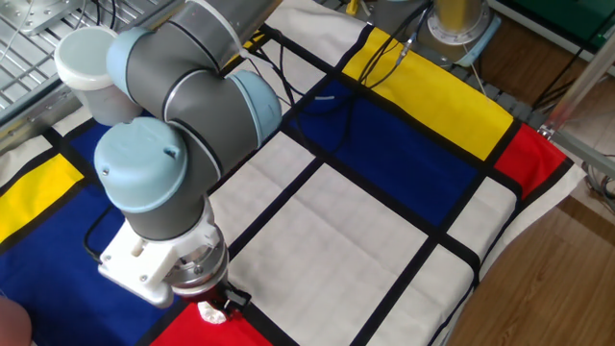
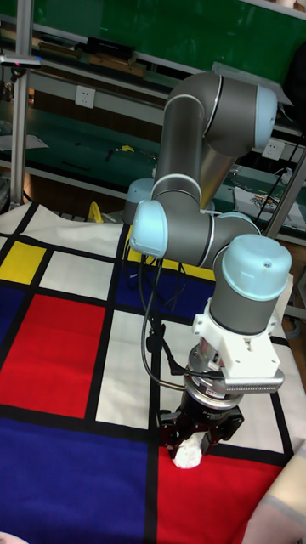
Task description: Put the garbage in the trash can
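Note:
The garbage [image 2: 188, 452], a small crumpled white paper wad, sits between my gripper's [image 2: 192, 442] black fingers, just over the red patch of the cloth near the table's front edge. The fingers press on both sides of it, and its lower half sticks out below them. In the fixed view the garbage [image 1: 209, 311] peeks out under the wrist, with the gripper [image 1: 215, 306] mostly hidden by the arm. The trash can [image 1: 83, 60], a white cup, stands at the far left behind the arm's elbow.
A checked cloth of red, blue, yellow and white panels [image 1: 346, 221] covers the table. Black cables [image 1: 327, 91] lie across the blue panel at the back. The arm's base [image 1: 459, 24] stands at the far corner. The table's edge drops to wooden floor [image 1: 567, 269] on the right.

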### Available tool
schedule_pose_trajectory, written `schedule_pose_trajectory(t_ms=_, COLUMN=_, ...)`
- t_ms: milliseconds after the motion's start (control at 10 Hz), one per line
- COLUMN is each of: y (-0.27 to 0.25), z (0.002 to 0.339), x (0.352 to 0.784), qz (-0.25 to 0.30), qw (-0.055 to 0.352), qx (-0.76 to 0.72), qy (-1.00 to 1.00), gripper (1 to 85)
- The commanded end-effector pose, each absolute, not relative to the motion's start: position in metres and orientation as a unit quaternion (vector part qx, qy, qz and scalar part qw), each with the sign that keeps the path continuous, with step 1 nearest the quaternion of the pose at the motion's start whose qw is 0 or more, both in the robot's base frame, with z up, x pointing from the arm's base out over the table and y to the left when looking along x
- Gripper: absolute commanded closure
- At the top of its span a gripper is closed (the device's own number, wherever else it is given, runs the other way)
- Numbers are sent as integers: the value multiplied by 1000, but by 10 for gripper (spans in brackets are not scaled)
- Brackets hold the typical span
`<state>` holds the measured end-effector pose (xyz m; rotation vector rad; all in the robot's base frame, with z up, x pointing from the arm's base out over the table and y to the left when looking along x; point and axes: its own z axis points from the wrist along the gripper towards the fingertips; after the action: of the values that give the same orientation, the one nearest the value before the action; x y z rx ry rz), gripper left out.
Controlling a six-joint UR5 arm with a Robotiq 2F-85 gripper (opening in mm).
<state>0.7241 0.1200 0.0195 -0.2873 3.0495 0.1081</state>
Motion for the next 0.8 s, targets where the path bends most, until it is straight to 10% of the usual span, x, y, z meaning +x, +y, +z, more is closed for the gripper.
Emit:
schedule_pose_trajectory(t_ms=0, y=118, z=19, x=725, qz=35, qw=40, qx=-82, qy=995, gripper=347)
schedule_pose_trajectory(t_ms=300, y=115, z=19, x=727, qz=27, qw=42, qx=-71, qy=996, gripper=467)
schedule_pose_trajectory(t_ms=500, y=118, z=23, x=743, qz=29, qw=67, qx=-42, qy=996, gripper=770)
schedule_pose_trajectory(t_ms=700, y=119, z=30, x=744, qz=27, qw=70, qx=-40, qy=996, gripper=847)
